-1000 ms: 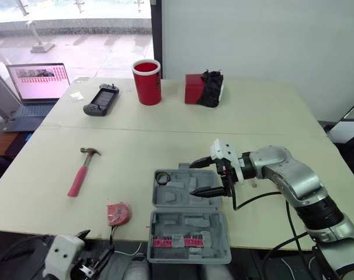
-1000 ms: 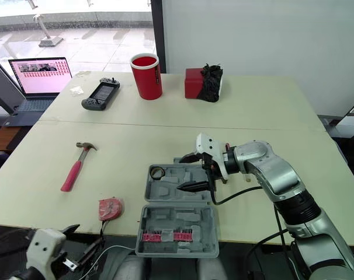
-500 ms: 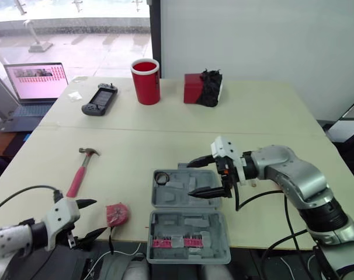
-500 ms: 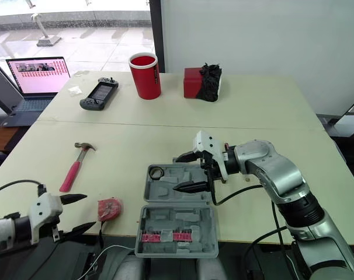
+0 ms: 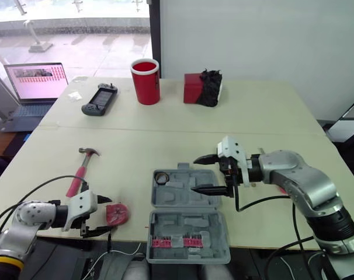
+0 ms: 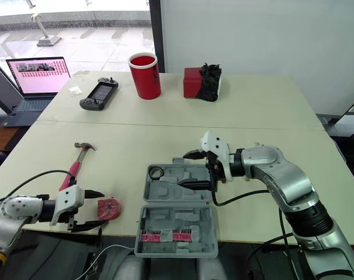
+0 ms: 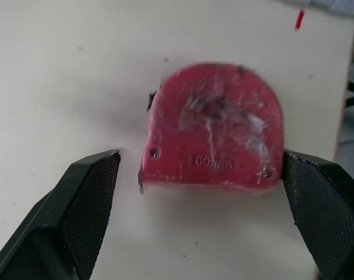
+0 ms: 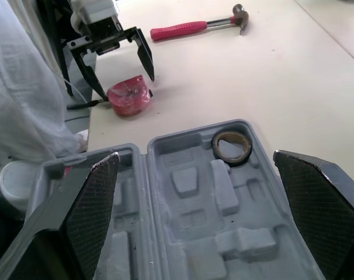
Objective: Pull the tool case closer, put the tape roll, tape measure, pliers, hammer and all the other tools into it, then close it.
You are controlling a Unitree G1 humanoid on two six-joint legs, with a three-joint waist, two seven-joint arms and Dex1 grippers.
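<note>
- The tool case [image 6: 143,217] lies open and flat at the near edge of the table [image 5: 253,116], both grey moulded halves facing up; a row of small red pieces [image 5: 177,241] sits in the near half (what they are I cannot tell).
- The tape roll [image 5: 162,177] rests in the far left corner pocket of the case's far half.
- The tape measure [image 5: 117,214], red and lying on its flat side, is on the table left of the case and near the front edge, apart from the case.
- The left gripper [image 5: 110,214] is spread wide with one finger [image 7: 89,192] on each side of the tape measure; one finger stands clear of it, the other is just beside its corner, and whether that one touches I cannot tell.
- The hammer [image 5: 80,172], with a red handle, lies on the table beyond the left gripper, head pointing away from the robot.
- The right gripper [image 5: 193,175] hangs over the far half of the case, fingers apart and holding nothing.
- On the far side of the table stand a red cup [image 5: 145,81] and a red box [image 5: 194,88] with a black bundle [image 5: 211,87] against it; a game controller [image 5: 100,100] lies left of the cup; a laptop [image 5: 35,87] sits open beyond the table's left end.
</note>
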